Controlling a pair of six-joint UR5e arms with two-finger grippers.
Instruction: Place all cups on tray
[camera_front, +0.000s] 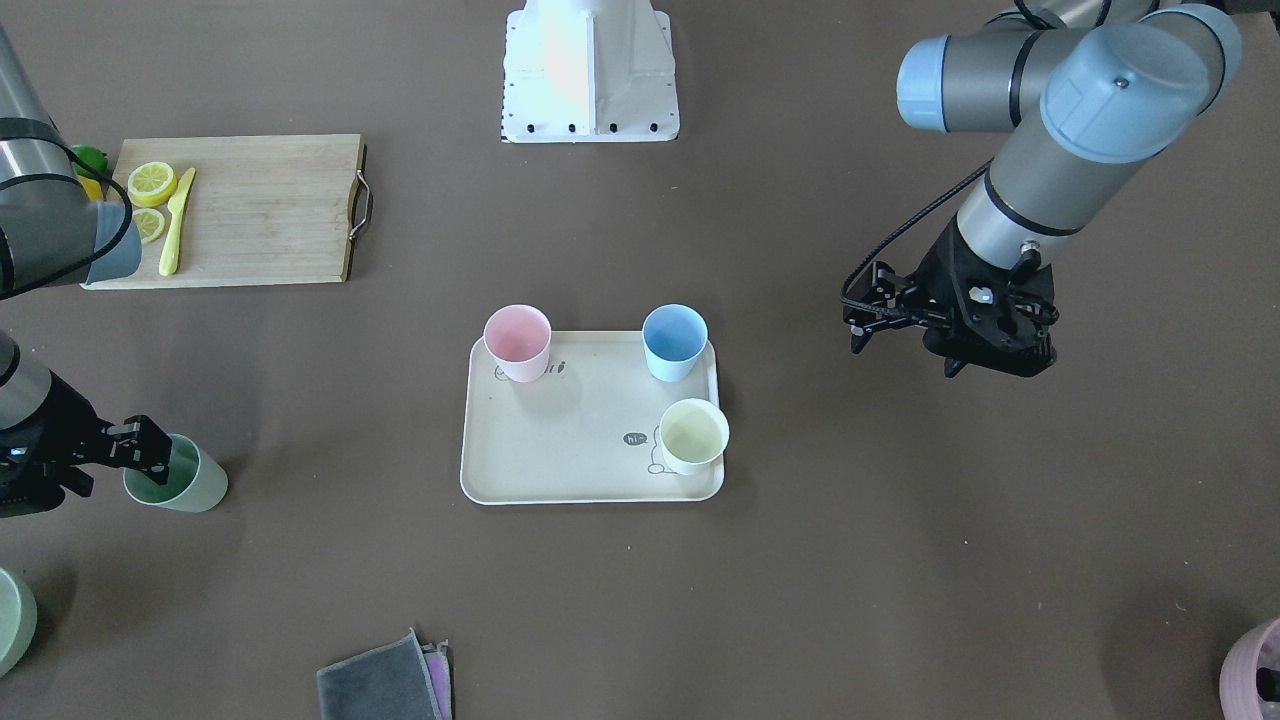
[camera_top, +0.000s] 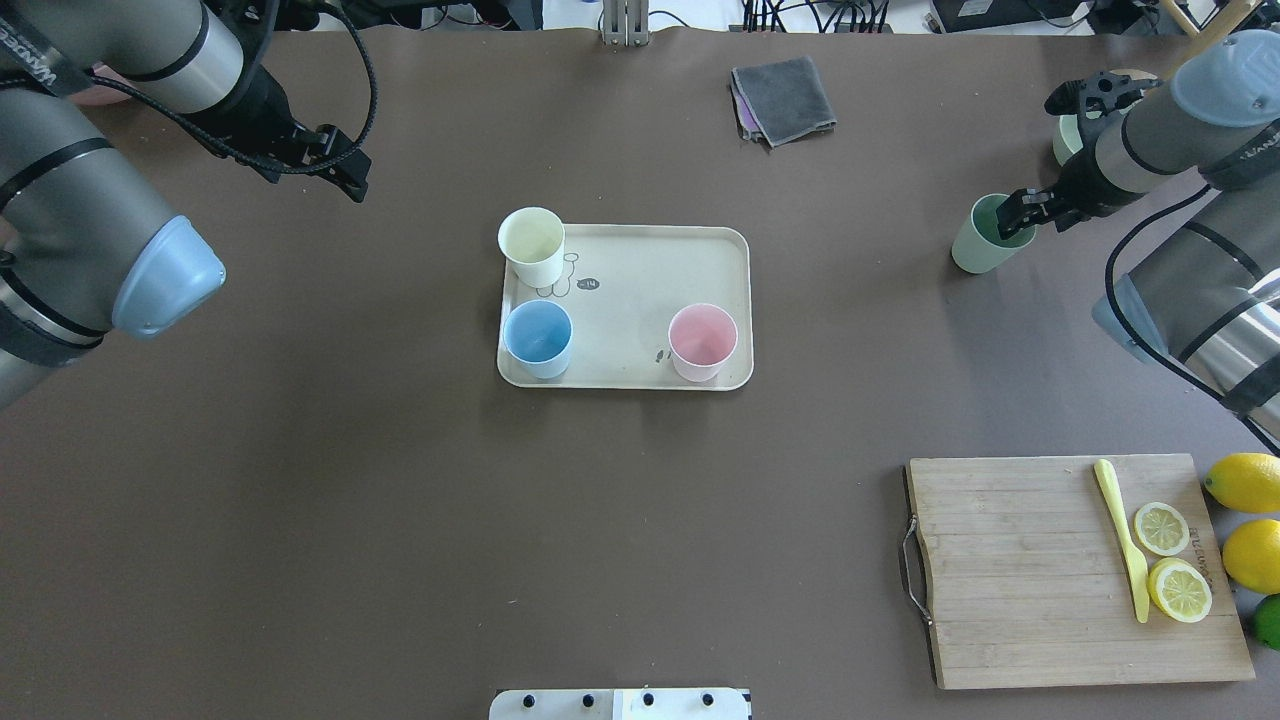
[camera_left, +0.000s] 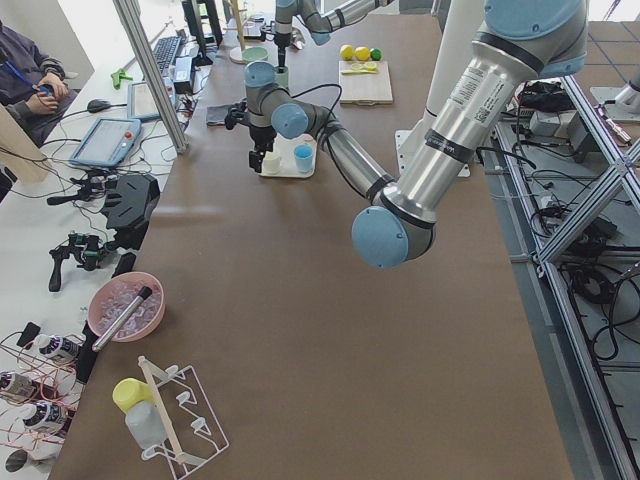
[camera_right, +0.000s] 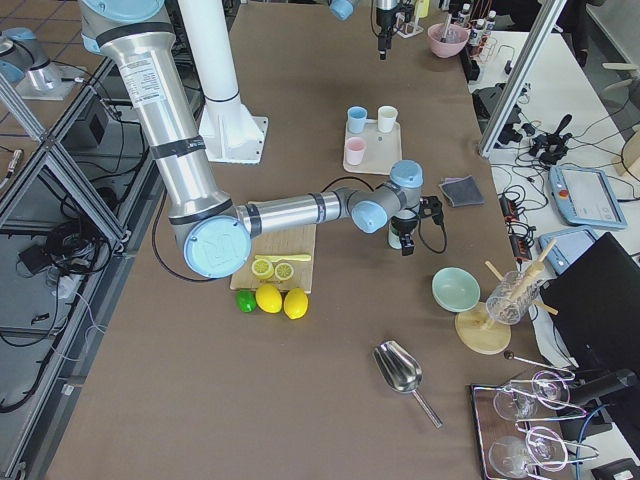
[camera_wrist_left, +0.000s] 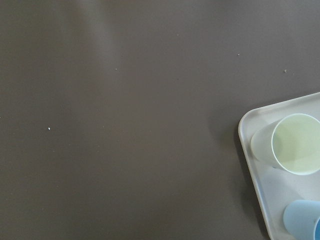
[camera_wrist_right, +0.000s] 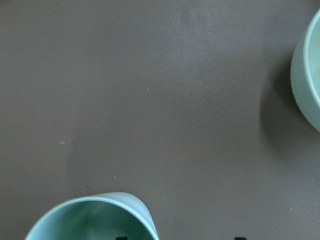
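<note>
The beige tray (camera_front: 570, 445) lies mid-table, also in the overhead view (camera_top: 640, 290). On it stand the pink cup (camera_front: 517, 342), the blue cup (camera_front: 674, 342) and the cream-yellow cup (camera_front: 693, 435). The sage green cup (camera_front: 180, 480) stands on the bare table, off the tray, also in the overhead view (camera_top: 982, 238). My right gripper (camera_front: 140, 445) is open at the green cup's rim (camera_wrist_right: 95, 217), one finger inside and one outside. My left gripper (camera_front: 905, 358) is open and empty, above the table beside the tray. Its wrist view shows the cream-yellow cup (camera_wrist_left: 295, 144) and the tray's corner.
A wooden cutting board (camera_front: 265, 210) holds lemon slices (camera_front: 151, 183) and a yellow knife (camera_front: 176, 222). Whole lemons (camera_top: 1243, 482) lie beside it. A green bowl (camera_wrist_right: 307, 75) sits close to the green cup. A grey cloth (camera_front: 385, 680) and a pink bowl (camera_front: 1255, 670) lie at the operators' edge.
</note>
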